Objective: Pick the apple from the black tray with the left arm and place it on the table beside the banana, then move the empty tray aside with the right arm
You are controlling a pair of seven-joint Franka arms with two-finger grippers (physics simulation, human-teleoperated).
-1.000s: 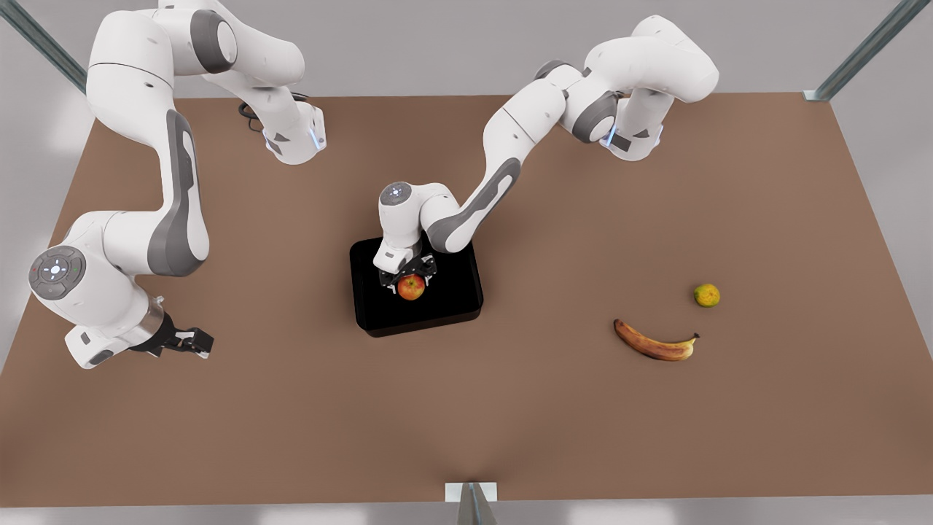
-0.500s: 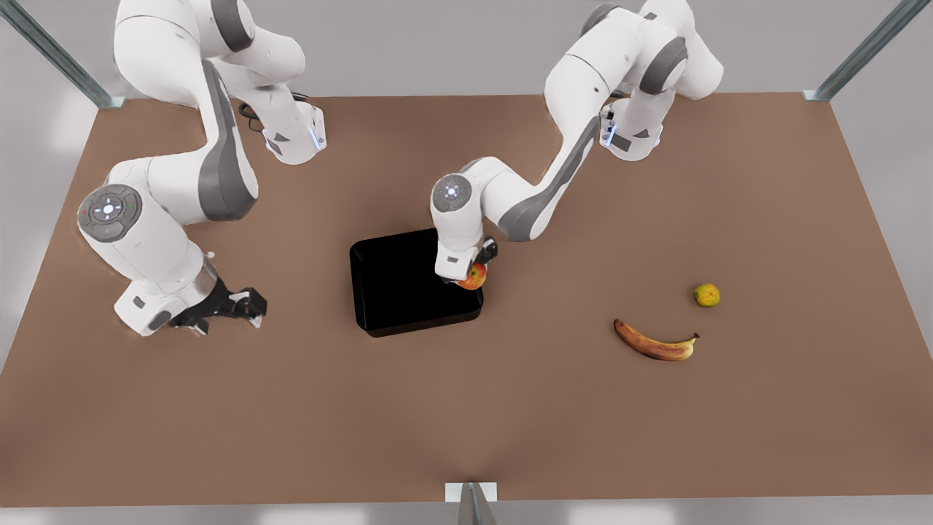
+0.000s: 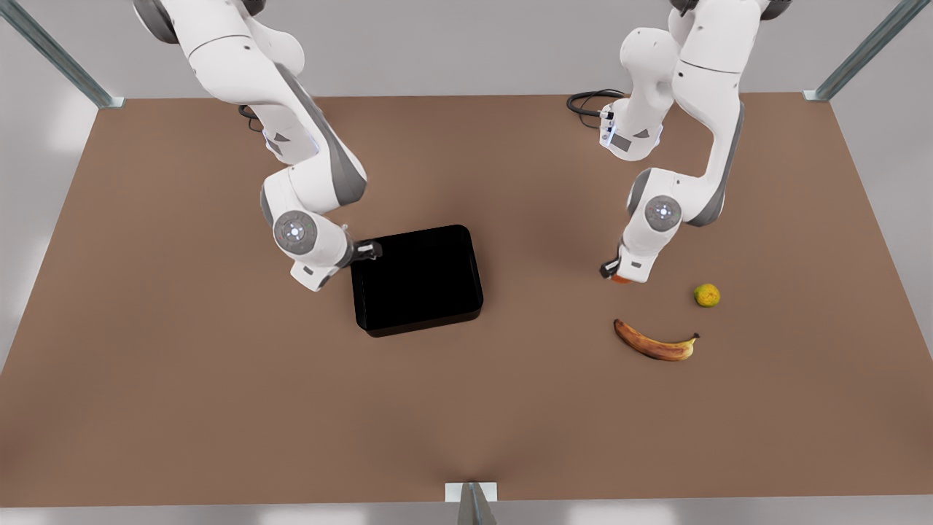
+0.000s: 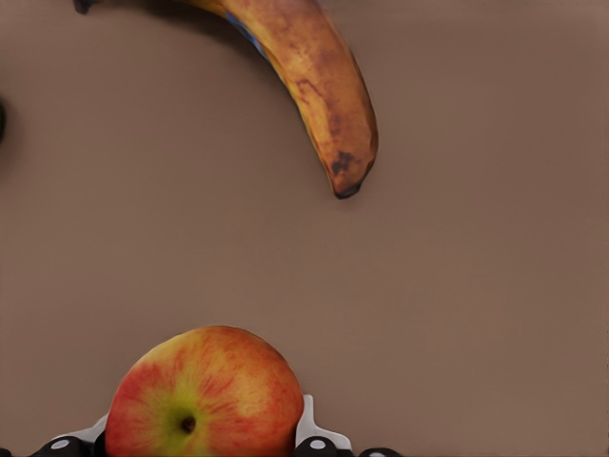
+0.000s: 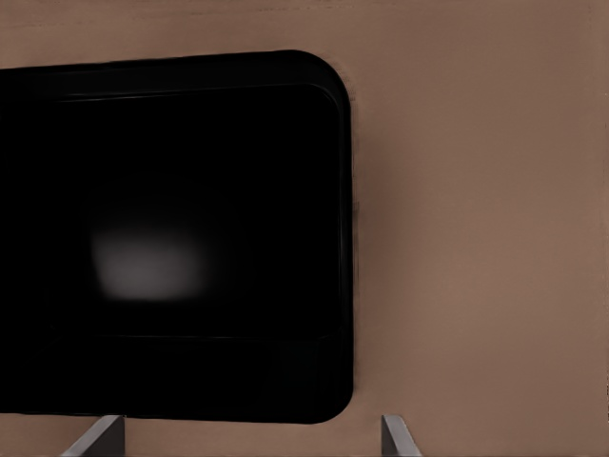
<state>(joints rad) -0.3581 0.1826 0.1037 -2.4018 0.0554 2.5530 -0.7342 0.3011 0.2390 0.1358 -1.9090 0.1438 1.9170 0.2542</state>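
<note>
Apple point(image 4: 203, 394), small, round, red with yellow-orange patches, is being gripped by the left tool point(image 3: 617, 275) right of centre in the front view, just above the matt brown tabletop point(image 3: 219, 408), near the curved mottled banana point(image 3: 654, 343), ready for setting down. The right tool point(image 3: 367, 250), fingers spread, is being held at the empty glossy black tray's point(image 3: 415, 279) left edge, apparently for pushing.

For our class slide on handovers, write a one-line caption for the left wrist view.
Left end effector holds the apple above the table, near the banana.
</note>
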